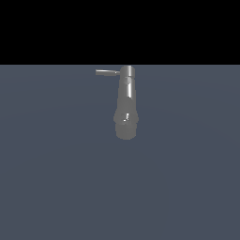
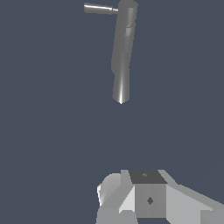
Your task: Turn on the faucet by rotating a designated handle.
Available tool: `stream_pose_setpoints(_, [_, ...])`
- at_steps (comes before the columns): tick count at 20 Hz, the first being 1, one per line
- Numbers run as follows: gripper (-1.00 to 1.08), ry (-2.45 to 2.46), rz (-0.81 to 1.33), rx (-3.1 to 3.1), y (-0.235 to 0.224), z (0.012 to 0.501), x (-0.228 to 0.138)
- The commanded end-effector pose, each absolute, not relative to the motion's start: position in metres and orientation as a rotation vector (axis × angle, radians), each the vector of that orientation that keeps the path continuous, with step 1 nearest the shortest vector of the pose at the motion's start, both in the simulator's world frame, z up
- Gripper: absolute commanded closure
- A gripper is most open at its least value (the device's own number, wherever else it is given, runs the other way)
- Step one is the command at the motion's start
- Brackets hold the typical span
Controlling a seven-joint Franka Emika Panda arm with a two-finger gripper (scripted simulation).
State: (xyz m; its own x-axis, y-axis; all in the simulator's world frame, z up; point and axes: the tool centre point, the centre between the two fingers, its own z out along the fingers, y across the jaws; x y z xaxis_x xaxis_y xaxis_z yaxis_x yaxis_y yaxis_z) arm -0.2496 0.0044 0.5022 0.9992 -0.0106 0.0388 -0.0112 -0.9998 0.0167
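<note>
Pincer [image 2: 144,197] state cannot be told — only its body is seen in the wrist view, well apart from the faucet [image 1: 126,105], whose long axis is aligned with the approach, the handle [image 1: 107,72] projecting sideways from the far cap.

A flat, matte slate-blue ground [image 1: 56,187] fills most of the exterior view, without seams, tiles, texture or markings. It ends at a straight horizontal edge, and above that edge lies a band of plain black [image 1: 47,28] spanning the whole width. No walls, windows, furniture or lamps show. The light is even and soft, and the ground shows only a faint gradient in tone. In the wrist view the same slate-blue surface [image 2: 43,131] covers the whole backdrop.
</note>
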Motion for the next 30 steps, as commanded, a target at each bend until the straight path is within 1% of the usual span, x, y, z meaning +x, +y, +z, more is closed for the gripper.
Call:
stream_pose_setpoints(1, [1.08, -0.028, 0.059, 3.126, 0.004, 0.502, -0.248])
stream_pose_setpoints(7, [1.08, -0.103, 0.053, 3.139, 0.006, 0.503, -0.234])
stream_pose_setpoints(13, [1.08, -0.249, 0.038, 3.157, 0.009, 0.504, -0.207])
stream_pose_setpoints(22, [1.08, -0.596, -0.008, 3.155, 0.015, 0.496, -0.145])
stream_pose_setpoints(30, [1.08, -0.931, -0.059, 3.095, 0.021, 0.477, -0.086])
